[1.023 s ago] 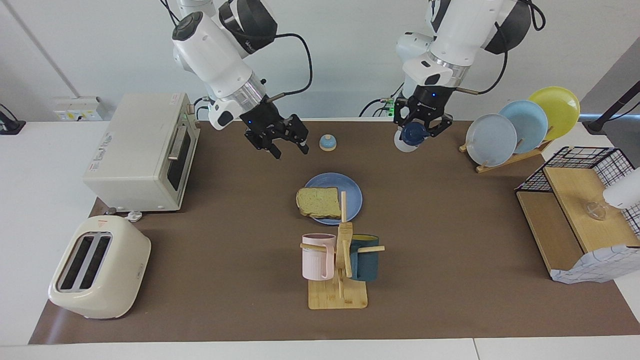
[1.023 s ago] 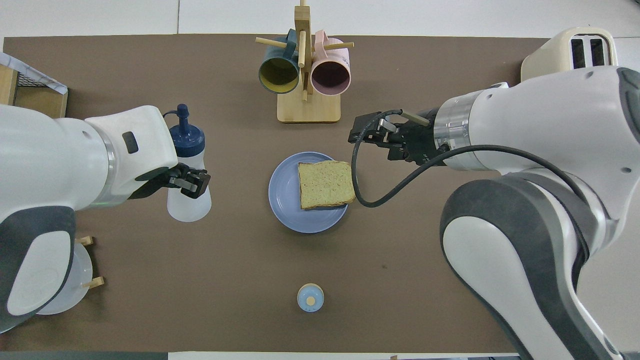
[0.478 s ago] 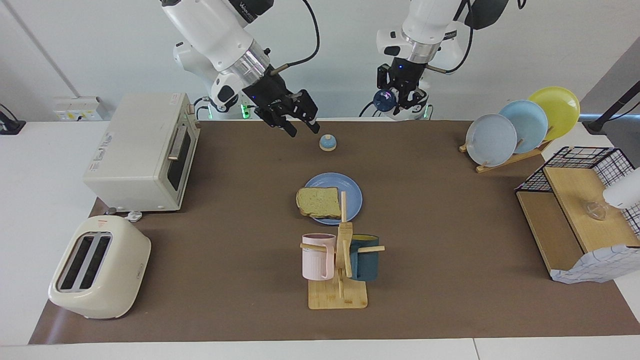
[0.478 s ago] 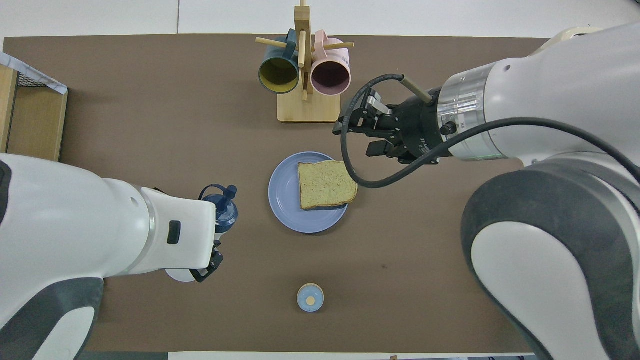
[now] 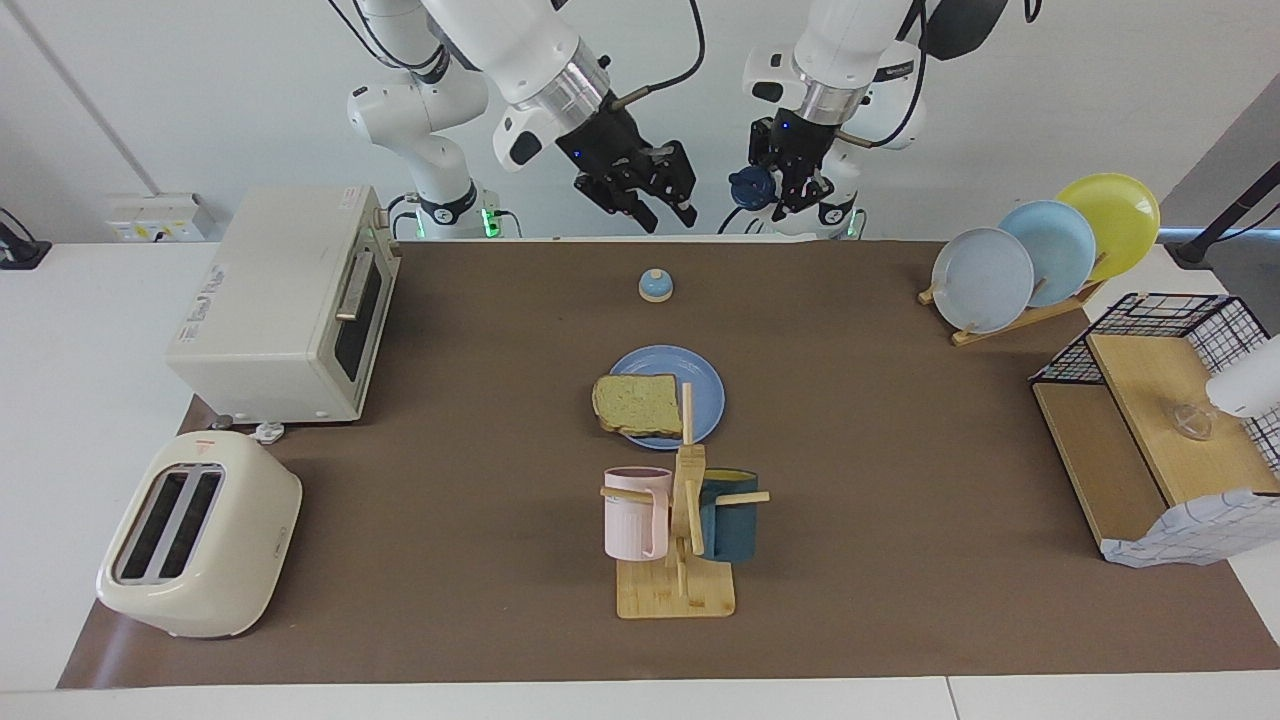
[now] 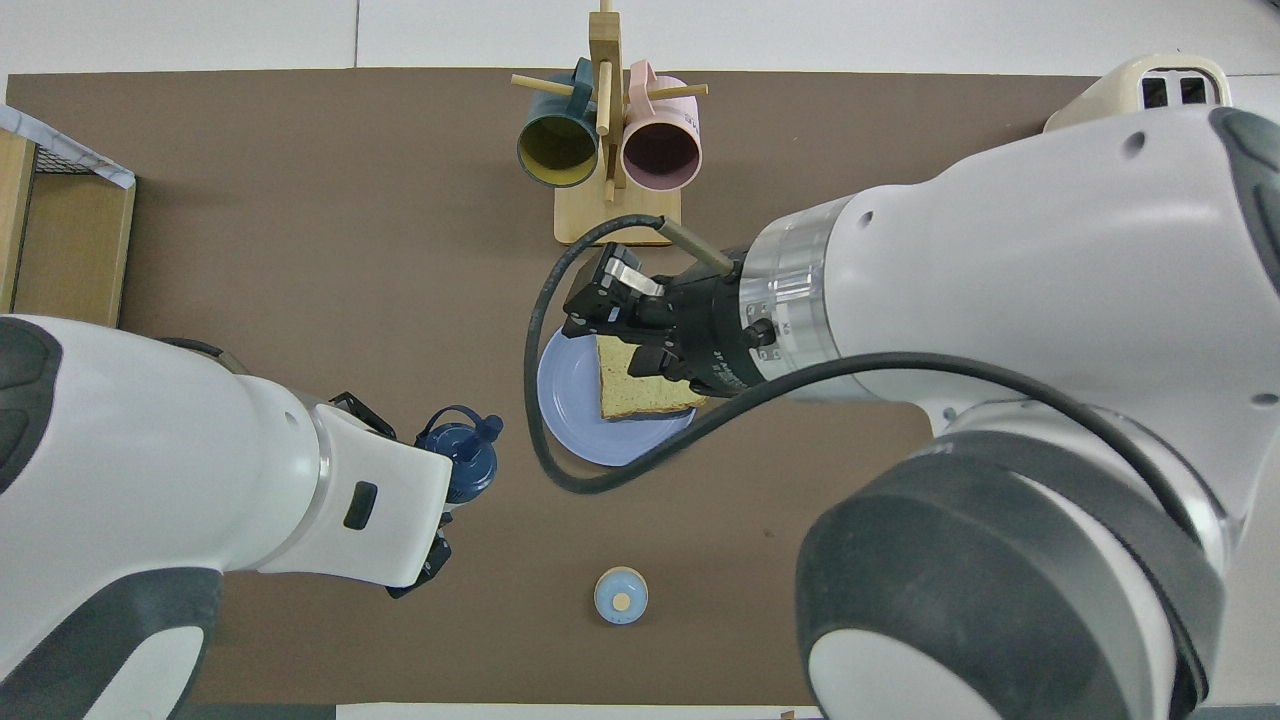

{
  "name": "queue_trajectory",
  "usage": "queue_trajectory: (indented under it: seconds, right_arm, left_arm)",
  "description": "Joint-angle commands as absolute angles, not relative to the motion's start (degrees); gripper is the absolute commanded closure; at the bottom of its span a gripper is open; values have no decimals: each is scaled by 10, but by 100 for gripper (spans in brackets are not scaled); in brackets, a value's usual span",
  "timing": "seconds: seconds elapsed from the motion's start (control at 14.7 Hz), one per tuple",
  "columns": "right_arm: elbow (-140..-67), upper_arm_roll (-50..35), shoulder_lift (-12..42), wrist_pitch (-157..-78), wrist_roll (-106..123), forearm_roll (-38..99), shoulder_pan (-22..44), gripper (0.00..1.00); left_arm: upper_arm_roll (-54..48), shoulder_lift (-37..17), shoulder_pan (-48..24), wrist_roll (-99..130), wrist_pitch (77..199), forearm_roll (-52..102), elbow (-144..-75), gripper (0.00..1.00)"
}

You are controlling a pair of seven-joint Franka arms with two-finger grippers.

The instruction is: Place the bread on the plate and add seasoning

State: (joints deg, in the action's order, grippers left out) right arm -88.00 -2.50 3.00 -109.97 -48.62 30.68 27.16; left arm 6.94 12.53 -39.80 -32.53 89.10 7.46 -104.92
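The bread (image 5: 637, 402) (image 6: 640, 395) lies flat on the blue plate (image 5: 705, 395) (image 6: 565, 400) in the middle of the table, overhanging the rim toward the right arm's end. My left gripper (image 5: 790, 180) is raised high over the table's robot-side edge and is shut on the seasoning (image 5: 745, 187) (image 6: 462, 462). The bottle is tilted, and its navy cap shows while the body is mostly hidden. My right gripper (image 5: 665, 215) (image 6: 590, 310) hangs high beside it, open, with nothing between its fingers. From overhead it covers part of the bread.
A small blue-topped dome (image 5: 655, 286) (image 6: 620, 595) sits nearer to the robots than the plate. A wooden mug rack (image 5: 685, 520) stands just farther from them. A toaster oven (image 5: 290, 300) and toaster (image 5: 195, 535) are at the right arm's end. A plate rack (image 5: 1040, 260) and wire shelf (image 5: 1160, 420) are at the left arm's end.
Both arms have drawn back toward the robots' edge, and the right one has risen. The left gripper still holds the seasoning high over the table. The right gripper's fingers have narrowed somewhat.
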Motion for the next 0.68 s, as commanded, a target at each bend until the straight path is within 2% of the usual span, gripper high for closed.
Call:
queue_trajectory:
  seconds: [0.0,0.07,0.27,0.61]
  right_arm:
    - [-877,-26,9,-1072,-493,309,266,46]
    - [-877,-32,7,-1077,-495,309,267,46]
    - [-877,-43,6,-1091,-494,287,294,57]
    - [-884,-43,3,-1113,-495,252,325,58]
  left_arm:
    - [74,142,-406,-343,884,83,-1062,65]
    - [74,142,-409,-343,884,83,-1062,66]
    - [73,142,-414,-345,885,83,-1061,68]
    - [74,142,-413,-376,879,83,-1061,69]
